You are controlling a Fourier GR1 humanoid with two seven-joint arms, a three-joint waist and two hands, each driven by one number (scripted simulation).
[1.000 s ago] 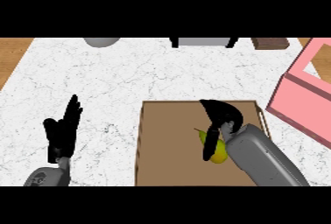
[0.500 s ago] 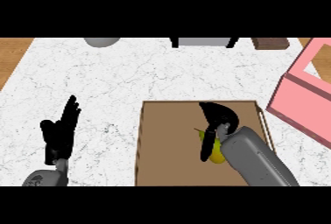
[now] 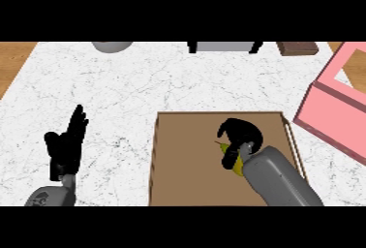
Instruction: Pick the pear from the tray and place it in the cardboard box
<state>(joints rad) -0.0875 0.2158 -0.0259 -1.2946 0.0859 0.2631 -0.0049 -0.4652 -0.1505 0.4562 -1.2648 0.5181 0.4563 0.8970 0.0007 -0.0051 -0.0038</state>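
Here the right hand [image 3: 241, 133] curls its fingers over the yellow-green pear [image 3: 230, 157] on the flat brown tray [image 3: 187, 160], while the left hand [image 3: 67, 147] rests open left of the tray.

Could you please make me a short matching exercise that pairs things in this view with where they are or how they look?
Things:
1. pear
2. left hand
3. box
4. right hand

Descriptions:
A. pink, at the right edge
B. curled over the pear
C. yellow-green, on the brown tray
D. open, fingers up, at the left

Pairs: 1-C, 2-D, 3-A, 4-B
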